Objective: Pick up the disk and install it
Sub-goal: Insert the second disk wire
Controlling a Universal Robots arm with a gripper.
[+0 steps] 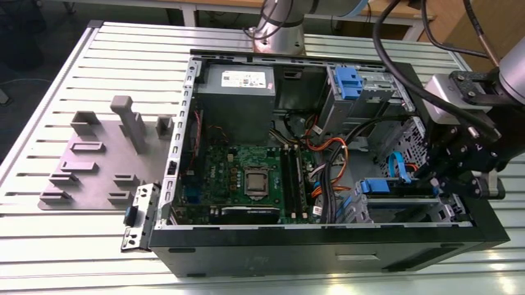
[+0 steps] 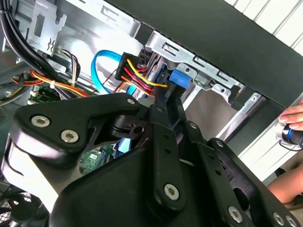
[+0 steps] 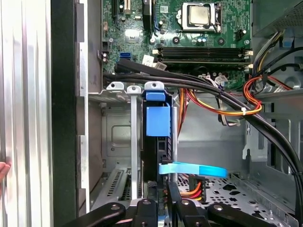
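My arm [image 1: 283, 18]: silver-grey tubular body with a grey joint housing. My gripper [image 2: 163, 101]: matte black linkage plates fastened with silver hex-socket screws, narrow black fingers [image 3: 171, 191]. Thick black cables [image 1: 402, 67] loop to the wrist.

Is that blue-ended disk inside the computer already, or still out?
In. The disk stands on edge in the metal bay of the computer case, with the hand at its end.
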